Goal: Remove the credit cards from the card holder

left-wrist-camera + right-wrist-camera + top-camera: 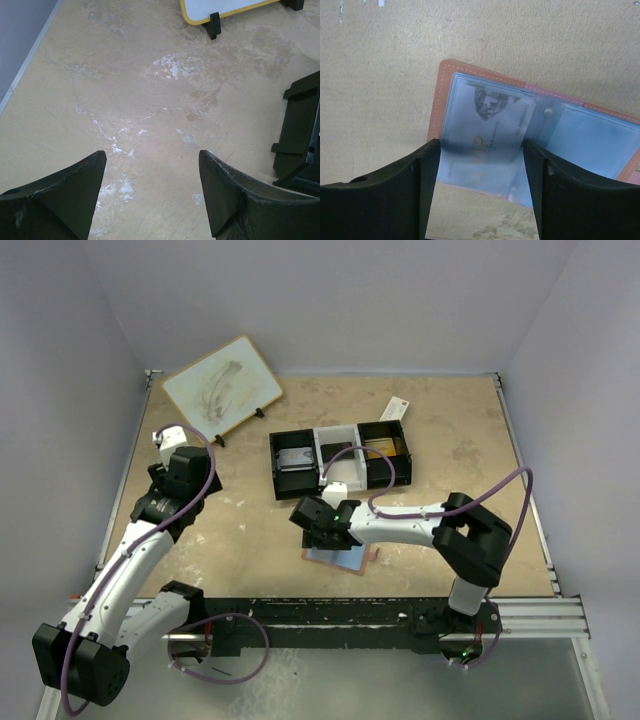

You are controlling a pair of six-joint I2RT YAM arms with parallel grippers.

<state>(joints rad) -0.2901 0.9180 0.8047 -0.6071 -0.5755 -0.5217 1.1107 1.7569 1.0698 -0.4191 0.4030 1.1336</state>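
The card holder point(436, 105) lies open, a credit card point(495, 125) still pocketed. The right gripper point(481, 150) has its fingers spread over it; the left gripper point(152, 156) is spread too, well apart.

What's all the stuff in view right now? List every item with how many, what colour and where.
card holder: one, salmon-tan with bluish clear pockets, lying open near the table's front
credit card: one, pale grey with VIP lettering, inside a holder pocket
grey card: one, silvery grey, tray's left compartment, looks like a card
tray: one, black and white, three compartments, table centre
packet: one, white with a red end, behind the tray's right end
board: one, white with yellow rim, black feet, far left corner
table: one, tan, scuffed white
left gripper: one, black, open above bare table on the left
right gripper: one, black, open, fingers either side of the card's pocket
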